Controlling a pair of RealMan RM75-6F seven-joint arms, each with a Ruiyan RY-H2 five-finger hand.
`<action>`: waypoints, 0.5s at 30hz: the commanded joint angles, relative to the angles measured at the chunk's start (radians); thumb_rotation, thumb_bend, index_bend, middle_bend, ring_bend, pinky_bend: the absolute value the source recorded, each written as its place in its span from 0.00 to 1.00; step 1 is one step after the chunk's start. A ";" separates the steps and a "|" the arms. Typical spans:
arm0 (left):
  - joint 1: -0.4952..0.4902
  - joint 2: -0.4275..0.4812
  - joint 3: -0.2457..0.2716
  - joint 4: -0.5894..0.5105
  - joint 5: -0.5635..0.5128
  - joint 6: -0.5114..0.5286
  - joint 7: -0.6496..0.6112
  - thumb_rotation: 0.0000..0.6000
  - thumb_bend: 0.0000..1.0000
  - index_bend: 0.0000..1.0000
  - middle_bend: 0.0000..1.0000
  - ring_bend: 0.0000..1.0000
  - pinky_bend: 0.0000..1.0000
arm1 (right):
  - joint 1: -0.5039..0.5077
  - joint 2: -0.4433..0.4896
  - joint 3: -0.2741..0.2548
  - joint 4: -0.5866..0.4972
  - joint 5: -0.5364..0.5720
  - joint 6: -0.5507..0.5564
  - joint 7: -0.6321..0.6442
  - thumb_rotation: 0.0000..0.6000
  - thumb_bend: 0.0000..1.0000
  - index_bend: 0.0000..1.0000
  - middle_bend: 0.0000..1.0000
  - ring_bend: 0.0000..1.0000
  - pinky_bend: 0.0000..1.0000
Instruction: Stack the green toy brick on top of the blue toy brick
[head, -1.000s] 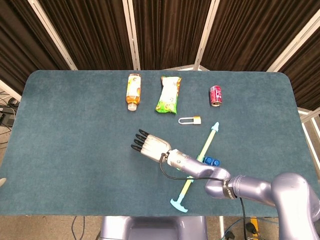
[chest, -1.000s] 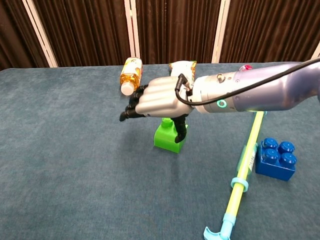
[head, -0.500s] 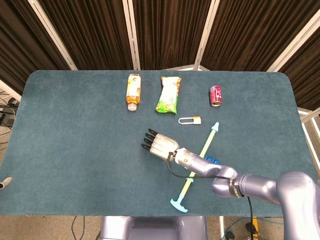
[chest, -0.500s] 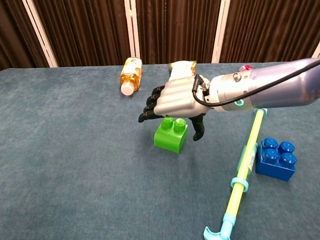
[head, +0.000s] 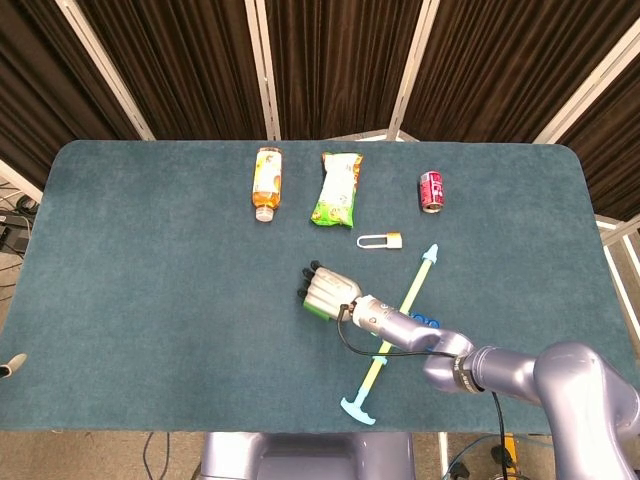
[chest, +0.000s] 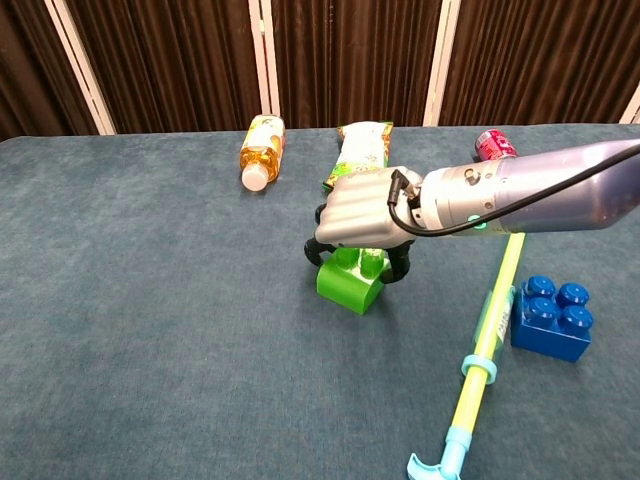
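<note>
The green toy brick (chest: 348, 288) stands on the teal table (chest: 150, 330) near the middle, slightly tilted. My right hand (chest: 360, 215) sits over its top, with the fingers curled down its left side and the thumb at its right side, gripping it. In the head view my right hand (head: 328, 291) covers almost all of the brick. The blue toy brick (chest: 551, 318) lies to the right, beyond a long stick, and shows in the head view as the blue toy brick (head: 424, 321) beside my forearm. A bit of my left hand shows at the left edge of the head view.
A long yellow-green stick with light blue ends (chest: 490, 320) lies between the two bricks. At the back are a drink bottle (chest: 260, 150), a snack bag (chest: 362, 150) and a red can (chest: 492, 143). A small padlock (head: 381, 240) lies behind the hand.
My right hand moved right and lowered onto the green brick, and its spread fingers curled down around it. The brick shifted a little toward the near side.
</note>
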 joint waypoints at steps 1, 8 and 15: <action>-0.001 0.000 0.001 0.000 -0.001 -0.003 0.000 1.00 0.00 0.00 0.00 0.00 0.00 | -0.001 -0.002 -0.011 0.002 -0.034 0.027 0.049 1.00 0.41 0.42 0.56 0.40 0.42; 0.001 0.002 0.008 -0.005 0.017 0.001 -0.004 1.00 0.00 0.00 0.00 0.00 0.00 | -0.019 0.082 0.008 -0.095 -0.094 0.146 0.143 1.00 0.45 0.45 0.58 0.42 0.46; 0.002 0.006 0.019 -0.004 0.053 0.006 -0.021 1.00 0.00 0.00 0.00 0.00 0.00 | -0.062 0.228 0.019 -0.239 -0.091 0.214 0.121 1.00 0.46 0.46 0.58 0.42 0.47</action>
